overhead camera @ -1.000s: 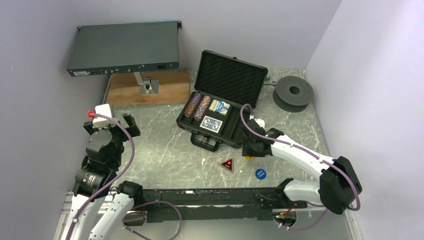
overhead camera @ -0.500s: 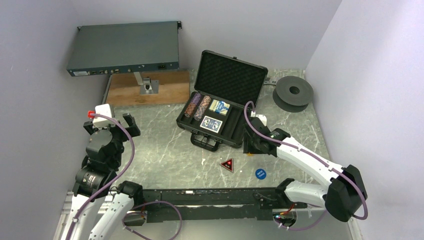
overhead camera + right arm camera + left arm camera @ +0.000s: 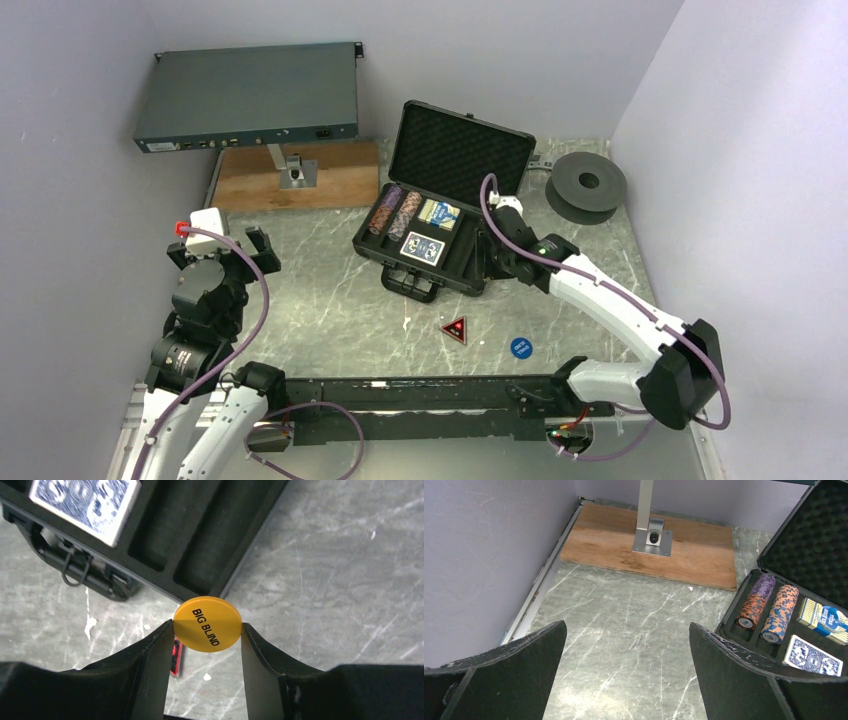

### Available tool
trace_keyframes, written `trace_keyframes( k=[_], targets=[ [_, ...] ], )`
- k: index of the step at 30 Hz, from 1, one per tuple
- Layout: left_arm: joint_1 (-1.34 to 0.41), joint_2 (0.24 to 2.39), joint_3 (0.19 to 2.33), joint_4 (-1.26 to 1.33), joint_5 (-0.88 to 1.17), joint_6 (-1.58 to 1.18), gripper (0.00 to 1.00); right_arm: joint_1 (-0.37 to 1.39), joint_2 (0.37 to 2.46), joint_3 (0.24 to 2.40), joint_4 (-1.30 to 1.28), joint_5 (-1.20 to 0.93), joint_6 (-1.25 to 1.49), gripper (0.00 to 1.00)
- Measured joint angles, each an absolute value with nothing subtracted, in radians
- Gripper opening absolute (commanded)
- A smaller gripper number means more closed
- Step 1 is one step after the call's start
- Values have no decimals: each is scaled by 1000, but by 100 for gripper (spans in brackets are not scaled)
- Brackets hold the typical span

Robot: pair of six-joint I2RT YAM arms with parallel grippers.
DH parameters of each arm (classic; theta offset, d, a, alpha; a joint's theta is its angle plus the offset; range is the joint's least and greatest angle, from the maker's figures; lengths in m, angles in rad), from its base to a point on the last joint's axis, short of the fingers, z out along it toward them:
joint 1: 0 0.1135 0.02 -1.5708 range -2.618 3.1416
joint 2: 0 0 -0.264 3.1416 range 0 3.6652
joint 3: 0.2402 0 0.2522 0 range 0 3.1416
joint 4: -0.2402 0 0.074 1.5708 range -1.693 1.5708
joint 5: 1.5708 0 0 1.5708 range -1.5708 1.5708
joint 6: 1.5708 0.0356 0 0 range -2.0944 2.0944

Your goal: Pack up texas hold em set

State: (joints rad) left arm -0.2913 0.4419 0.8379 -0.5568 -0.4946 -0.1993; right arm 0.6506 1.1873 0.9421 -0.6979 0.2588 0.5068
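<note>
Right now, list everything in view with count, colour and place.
briefcase: 1, black, open, centre
chip rolls: 2, orange-patterned, briefcase's left slots
card decks: 2, blue, inside briefcase
triangle button: 1, red, table before briefcase
round button: 1, blue, table, near right
rack unit: 1, grey, far left on stand
wooden board: 1, brown, under stand
spool: 1, dark grey, far right
left end effector: 1, black, open, empty
right end effector: 1, black, gripping orange Big Blind button
</note>
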Motion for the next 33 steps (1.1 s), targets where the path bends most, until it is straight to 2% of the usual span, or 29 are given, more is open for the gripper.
trace_keyframes(
  k=[18, 33],
  targets=[
    [-291, 427, 838, -556, -494, -199, 100, 520, 1467, 1135, -523, 33, 497, 0],
    [-291, 422, 838, -557, -494, -199, 100, 411, 1607, 1219, -457, -97, 559, 0]
  ],
)
